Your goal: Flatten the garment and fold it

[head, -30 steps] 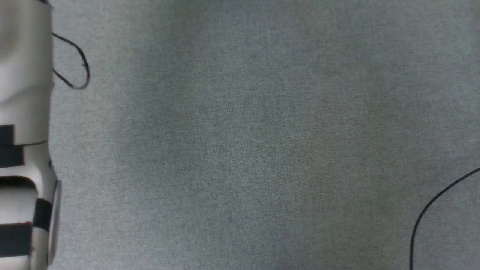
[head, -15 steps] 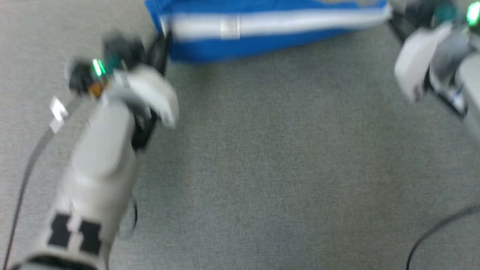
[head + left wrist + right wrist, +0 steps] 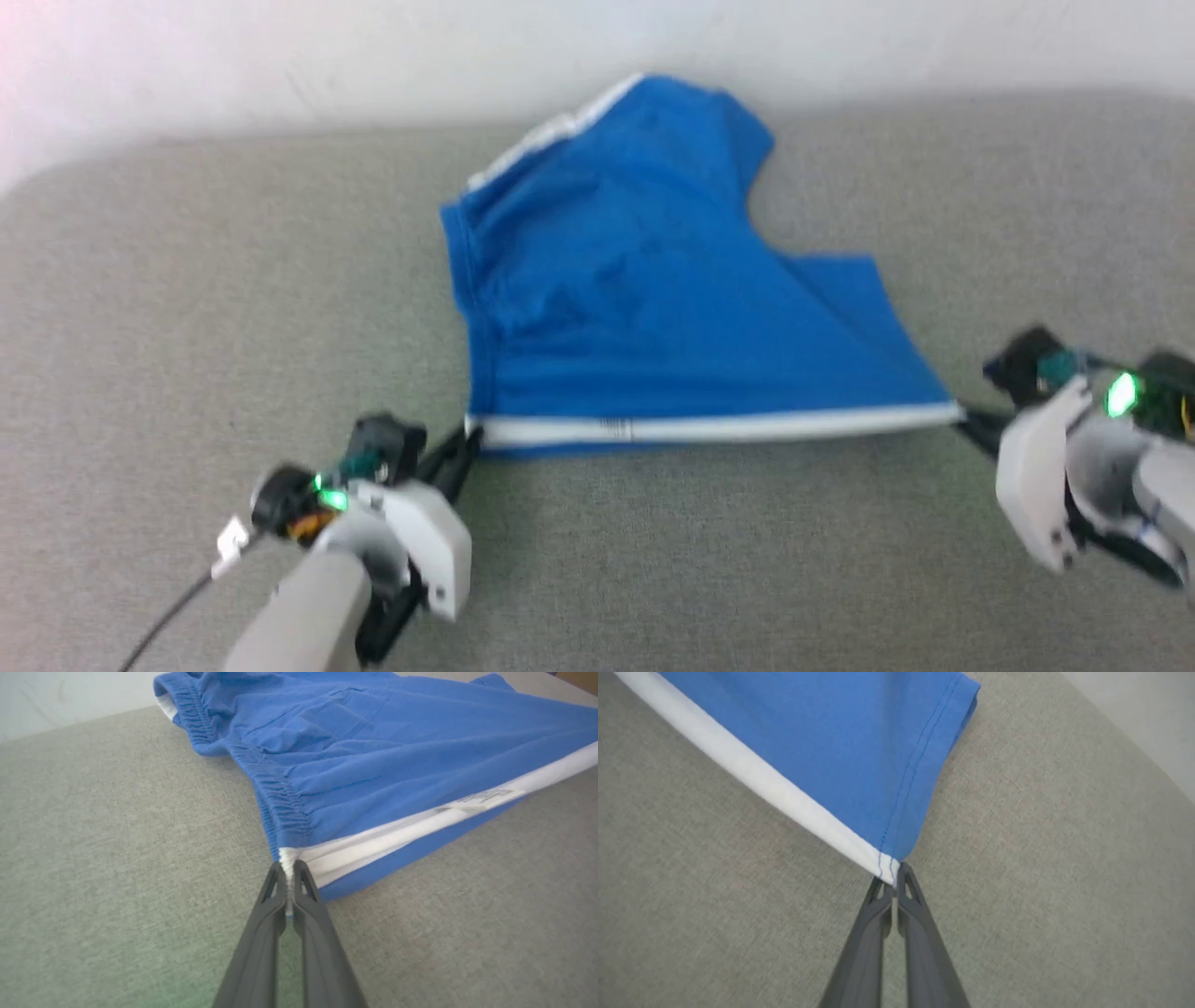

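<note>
Shorts of bright blue lie spread on the grey fabric worktop, stretched between the two grippers. The left gripper has its two dark fingers pressed together on the corner where the gathered waistband meets the white side stripe; a sliver of white cloth shows pinched between the tips. From that gripper the waistband runs ahead and to the left in the wrist view, while the stripe leads off to the right, carrying a small white tag partway along. The right gripper is likewise closed, nipping the other end of the same stripe at the hemmed corner of a leg opening, with blue cloth fanning out ahead of its fingertips. In the head view the stripe forms a straight, taut line from one gripper to the other. The rest of the shorts lies beyond that line, away from both grippers, towards a pale wall. Both grippers sit low over the fabric; whether they touch it I cannot tell.
</note>
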Robot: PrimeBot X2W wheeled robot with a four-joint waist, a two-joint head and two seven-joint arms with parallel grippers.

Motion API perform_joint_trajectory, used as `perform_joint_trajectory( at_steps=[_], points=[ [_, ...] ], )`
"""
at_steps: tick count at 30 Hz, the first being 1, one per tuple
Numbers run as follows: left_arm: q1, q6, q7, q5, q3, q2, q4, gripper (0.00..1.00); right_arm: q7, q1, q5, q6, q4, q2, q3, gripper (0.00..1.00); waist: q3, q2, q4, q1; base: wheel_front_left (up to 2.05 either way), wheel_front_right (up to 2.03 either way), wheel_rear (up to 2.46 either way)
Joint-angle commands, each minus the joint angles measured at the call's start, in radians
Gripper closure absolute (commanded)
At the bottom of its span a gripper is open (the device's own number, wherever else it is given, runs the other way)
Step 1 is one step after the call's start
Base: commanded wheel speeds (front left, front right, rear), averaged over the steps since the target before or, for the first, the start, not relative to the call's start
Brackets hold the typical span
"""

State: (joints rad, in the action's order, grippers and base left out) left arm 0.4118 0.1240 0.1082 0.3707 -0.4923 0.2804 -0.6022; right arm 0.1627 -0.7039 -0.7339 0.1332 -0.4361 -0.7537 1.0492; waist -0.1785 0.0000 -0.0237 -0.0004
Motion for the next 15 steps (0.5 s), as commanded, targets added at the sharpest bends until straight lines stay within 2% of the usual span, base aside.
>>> perform_joint_trajectory(
  at_steps=[1, 8, 15],
  points=[
    [-0.043, 0.005, -0.011, 0.011, -0.001, 0.017, 0.02, 1.0, 0.019, 0.031, -0.021, -0.002, 0.019, -0.028, 0.005, 1.0, 0.064, 0.0, 0.013, 0.0004, 0.0, 0.0, 0.0],
    [-0.215, -0.026, -0.07, 0.039, -0.016, 0.046, 0.184, 1.0, 0.106, 0.162, -0.084, -0.002, 0.14, -0.137, -0.006, 1.0, 0.132, 0.0, 0.029, 0.0004, 0.0, 0.0, 0.0],
    [-0.395, -0.087, -0.129, 0.069, -0.011, 0.094, 0.363, 1.0, 0.122, 0.299, -0.112, -0.002, 0.261, -0.204, -0.087, 1.0, 0.18, 0.0, 0.048, 0.0004, 0.0, 0.0, 0.0]
  ],
)
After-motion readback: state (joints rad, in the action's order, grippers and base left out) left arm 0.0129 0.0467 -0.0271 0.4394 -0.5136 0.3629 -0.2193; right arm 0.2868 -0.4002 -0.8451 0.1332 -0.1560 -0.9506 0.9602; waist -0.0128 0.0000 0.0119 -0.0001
